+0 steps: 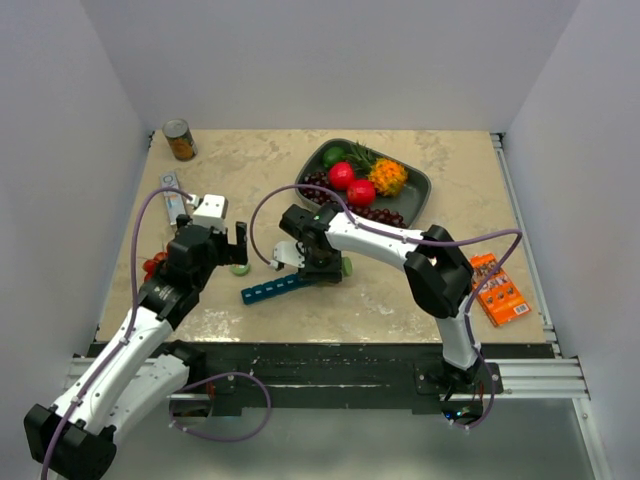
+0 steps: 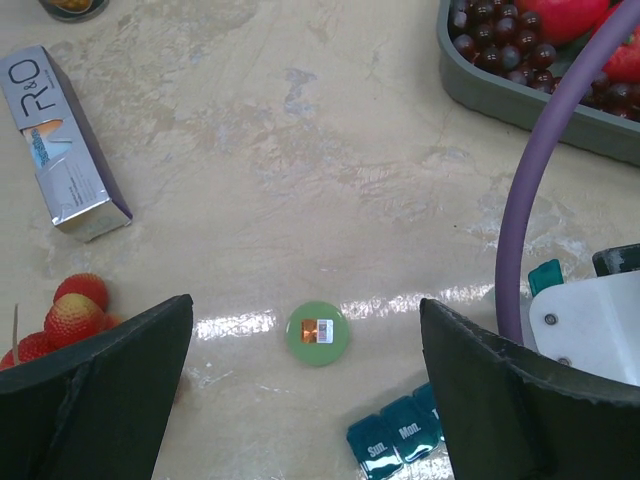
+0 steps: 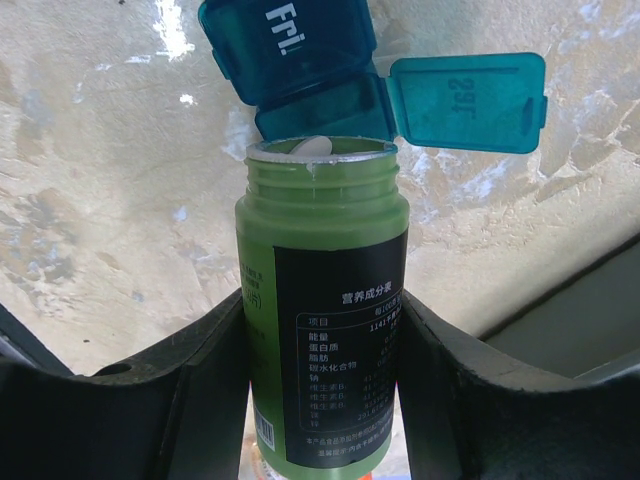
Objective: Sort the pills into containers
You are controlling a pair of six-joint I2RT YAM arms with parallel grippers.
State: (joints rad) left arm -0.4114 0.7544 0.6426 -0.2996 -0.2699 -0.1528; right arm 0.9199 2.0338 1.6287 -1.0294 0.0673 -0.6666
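The right gripper (image 3: 320, 312) clamps a green bottle (image 3: 322, 262), a white pill (image 3: 311, 147) at its mouth beside the open compartment of the pill organizer (image 3: 300, 45), while the left gripper (image 2: 305, 305) gapes wide above a green cap (image 2: 318, 333).

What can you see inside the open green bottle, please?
One white pill sits at the mouth of the green bottle, just before an open teal organizer compartment. Whatever lies deeper is hidden by the opaque wall.
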